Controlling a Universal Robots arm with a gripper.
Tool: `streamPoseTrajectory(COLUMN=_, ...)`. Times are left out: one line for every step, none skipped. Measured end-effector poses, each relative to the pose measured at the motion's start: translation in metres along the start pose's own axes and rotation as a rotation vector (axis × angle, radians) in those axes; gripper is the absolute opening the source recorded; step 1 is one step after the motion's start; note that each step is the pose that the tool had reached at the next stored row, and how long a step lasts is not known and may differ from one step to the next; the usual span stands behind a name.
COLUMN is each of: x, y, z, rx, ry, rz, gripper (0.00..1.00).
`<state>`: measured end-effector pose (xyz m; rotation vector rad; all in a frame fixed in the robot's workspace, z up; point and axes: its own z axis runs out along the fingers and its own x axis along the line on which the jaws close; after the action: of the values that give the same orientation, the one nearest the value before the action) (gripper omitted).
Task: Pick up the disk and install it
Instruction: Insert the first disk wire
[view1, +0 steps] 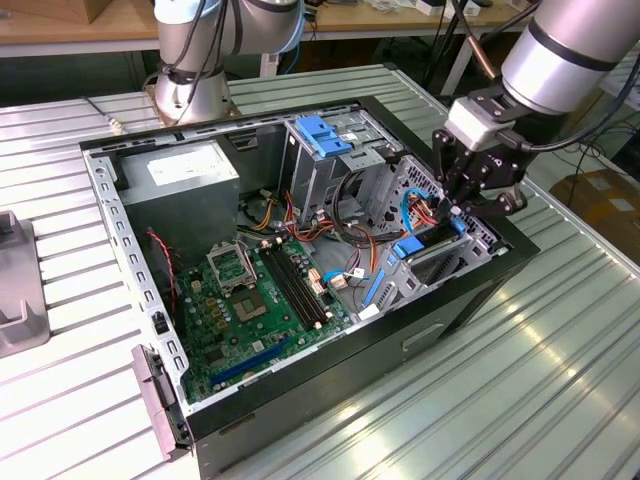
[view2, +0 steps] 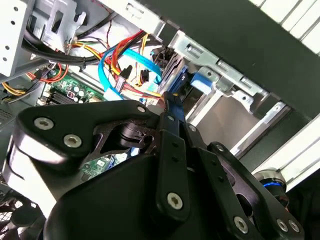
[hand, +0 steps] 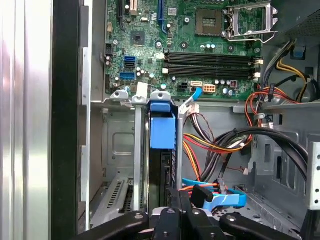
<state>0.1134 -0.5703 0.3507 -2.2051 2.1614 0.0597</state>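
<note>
The disk (hand: 166, 167) stands edge-on in the drive bay at the front of the open computer case (view1: 330, 395), its dark body between the bay's metal rails and a bright blue rail piece (hand: 162, 125) at its far end. In the exterior view the disk (view1: 437, 243) lies low in the bay at the exterior view's right. My gripper (view1: 458, 208) hangs straight over it, fingers (view2: 169, 117) drawn together, with the tips at the disk's near end. Whether they pinch any part of it is hidden.
Bundles of orange, yellow, red and black cables and a blue flat cable (hand: 222, 200) crowd the bay's side. The green motherboard (view1: 255, 300) lies on the case floor, and a grey power-supply box (view1: 185, 175) sits at the back. A second arm's base (view1: 190, 60) stands behind the case.
</note>
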Motion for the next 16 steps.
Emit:
streamPoseTrajectory(x=0.0009, y=-0.0019, z=0.0001, rx=-0.0027, ry=-0.0003, rz=0.0, gripper=0.1)
streamPoseTrajectory(x=0.0019, y=-0.0031, z=0.0, rx=-0.0045, ry=-0.0002, rz=0.0, gripper=0.1)
streamPoseTrajectory(x=0.0035, y=-0.0043, z=-0.0001, rx=-0.0068, ry=-0.0004, rz=0.0, gripper=0.1)
streamPoseTrajectory(x=0.0041, y=-0.0048, z=-0.0002, rx=-0.0078, ry=-0.0004, rz=0.0, gripper=0.1)
streamPoseTrajectory(x=0.0045, y=-0.0053, z=-0.0001, rx=-0.0092, ry=-0.0005, rz=0.001, gripper=0.1)
streamPoseTrajectory(x=0.0049, y=-0.0059, z=-0.0001, rx=-0.0106, ry=-0.0005, rz=0.001, gripper=0.1)
streamPoseTrajectory(x=0.005, y=-0.0064, z=0.0004, rx=-0.0122, ry=-0.0008, rz=0.001, gripper=0.1)
streamPoseTrajectory(x=0.0051, y=-0.007, z=0.0011, rx=-0.0141, ry=-0.0009, rz=0.001, gripper=0.1)
streamPoseTrajectory(x=0.0052, y=-0.0074, z=0.0019, rx=-0.0158, ry=-0.0006, rz=0.001, gripper=0.1)
streamPoseTrajectory(x=0.0052, y=-0.0075, z=0.0024, rx=-0.0169, ry=-0.0003, rz=0.001, gripper=0.1)
streamPoseTrajectory(x=0.0053, y=-0.0076, z=0.0034, rx=-0.0178, ry=-0.0006, rz=0.001, gripper=0.1)
streamPoseTrajectory(x=0.0054, y=-0.0078, z=0.0044, rx=-0.0189, ry=-0.0007, rz=0.001, gripper=0.1)
streamPoseTrajectory(x=0.0054, y=-0.0079, z=0.0047, rx=-0.0192, ry=-0.0005, rz=0.001, gripper=0.1)
streamPoseTrajectory(x=0.0055, y=-0.0079, z=0.0048, rx=-0.0192, ry=-0.0003, rz=0.001, gripper=0.1)
streamPoseTrajectory(x=0.0055, y=-0.0078, z=0.0051, rx=-0.0193, ry=-0.0004, rz=0.001, gripper=0.1)
streamPoseTrajectory(x=0.0055, y=-0.0079, z=0.0054, rx=-0.0193, ry=-0.0005, rz=0.001, gripper=0.1)
